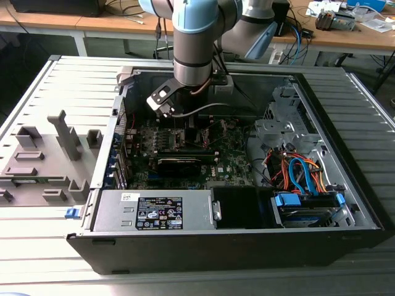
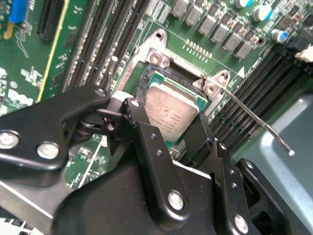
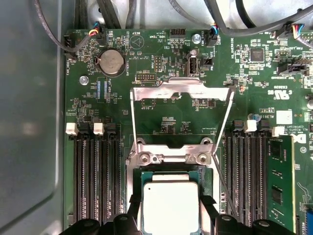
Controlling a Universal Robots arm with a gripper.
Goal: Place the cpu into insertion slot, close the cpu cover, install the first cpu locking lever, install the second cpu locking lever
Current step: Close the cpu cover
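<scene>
gripper (image 2: 168, 120): closed to chip width, fingers (image 2: 142, 127) against two opposite edges of the cpu (image 3: 171, 205)
cpu: between the fingertips, lying flat, down in the insertion slot (image 3: 171, 157) directly under the gripper
cpu cover (image 3: 181, 89): swung up off the slot, just beyond the fingertips, window framing bare green board (image 3: 166, 122)

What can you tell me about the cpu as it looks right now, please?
The cpu is a flat square chip: a silvery-grey metal lid with faint print on a green base whose edge shows around it. It lies level at the insertion slot, uncovered, with the gripper closed against two opposite sides.
</scene>
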